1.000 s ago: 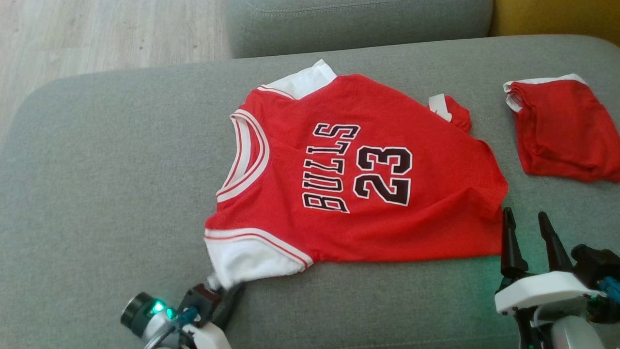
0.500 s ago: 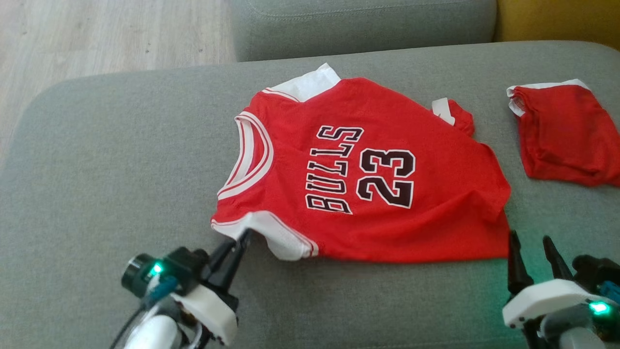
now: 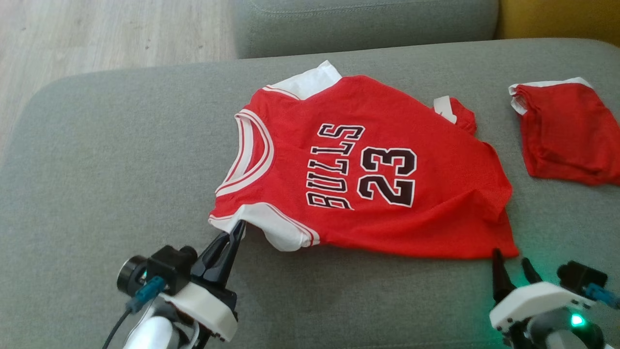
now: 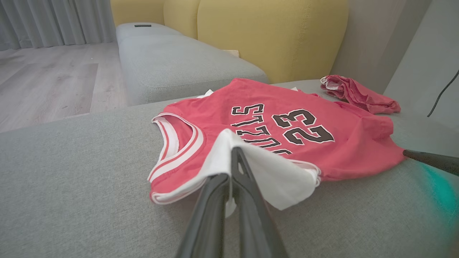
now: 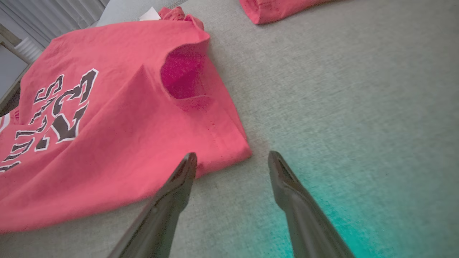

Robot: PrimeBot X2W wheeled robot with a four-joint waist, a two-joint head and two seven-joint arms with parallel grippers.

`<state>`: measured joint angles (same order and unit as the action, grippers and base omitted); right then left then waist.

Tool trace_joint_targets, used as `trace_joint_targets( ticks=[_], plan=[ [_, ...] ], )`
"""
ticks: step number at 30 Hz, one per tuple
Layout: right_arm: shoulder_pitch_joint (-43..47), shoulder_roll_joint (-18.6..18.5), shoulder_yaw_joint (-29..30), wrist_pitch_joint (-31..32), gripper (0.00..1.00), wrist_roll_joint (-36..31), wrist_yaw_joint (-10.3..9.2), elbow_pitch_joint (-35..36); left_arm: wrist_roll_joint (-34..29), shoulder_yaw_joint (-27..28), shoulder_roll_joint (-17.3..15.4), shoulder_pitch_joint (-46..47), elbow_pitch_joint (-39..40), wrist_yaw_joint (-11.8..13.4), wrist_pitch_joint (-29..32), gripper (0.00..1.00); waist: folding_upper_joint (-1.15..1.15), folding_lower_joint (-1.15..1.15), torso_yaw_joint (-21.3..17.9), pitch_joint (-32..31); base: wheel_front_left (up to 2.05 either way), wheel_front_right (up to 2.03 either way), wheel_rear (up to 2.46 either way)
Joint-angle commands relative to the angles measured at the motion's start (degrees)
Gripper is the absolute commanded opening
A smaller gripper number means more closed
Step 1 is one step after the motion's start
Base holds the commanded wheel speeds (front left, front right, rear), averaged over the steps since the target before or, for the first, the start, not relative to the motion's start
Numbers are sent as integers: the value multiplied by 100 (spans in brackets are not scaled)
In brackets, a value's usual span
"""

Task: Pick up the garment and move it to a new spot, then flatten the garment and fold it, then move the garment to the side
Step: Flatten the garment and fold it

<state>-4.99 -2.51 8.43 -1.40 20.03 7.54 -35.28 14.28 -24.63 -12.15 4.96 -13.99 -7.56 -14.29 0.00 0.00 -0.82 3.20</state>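
Just ahead of the left pincer, the red Bulls 23 jersey lies print-up and nearly flat on the grey sofa cushion. Its white sleeve is pinched in that clenched pincer. The right pincer is released, its jaws spread just short of the near hem corner and apparently not touching it. The lift probably needs this second hold first: slide the right pincer forward so the corner sits between its fingers, catch both layers, then raise both sides evenly. Well beyond the right pincer rests a second red garment; keep clear of it.
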Motion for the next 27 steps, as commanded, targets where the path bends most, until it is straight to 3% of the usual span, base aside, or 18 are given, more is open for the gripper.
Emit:
trace_joint_targets(
  ticks=[1,10,11,12,13,21,27],
  plan=[
    [-311,-38,-216,-37,100,125,-5,49,-22,272,-25,217,197,8,-71,0,0,0,22,14,0,0,0],
    [-713,-37,-492,-178,100,543,-5,-568,-6,230,-37,270,51,8,-71,0,0,0,81,87,0,0,0],
    [-745,-37,-544,-183,96,513,-5,-628,-4,229,-38,272,36,8,-71,0,0,0,81,89,0,0,0],
    [-776,-37,-583,-198,37,489,-5,-679,-2,231,-38,275,23,8,-71,0,0,0,80,91,0,0,0],
    [-808,-37,-621,-230,0,476,-5,-714,2,234,-36,278,10,8,-71,0,0,0,78,91,0,0,0],
    [-985,-43,-766,-582,0,323,-5,-566,371,415,51,270,47,8,-71,0,0,0,23,4,0,0,0],
    [-1070,-231,-1005,-628,0,359,-5,342,907,685,84,378,301,8,-71,0,0,0,-90,-133,0,0,0]
  ],
)
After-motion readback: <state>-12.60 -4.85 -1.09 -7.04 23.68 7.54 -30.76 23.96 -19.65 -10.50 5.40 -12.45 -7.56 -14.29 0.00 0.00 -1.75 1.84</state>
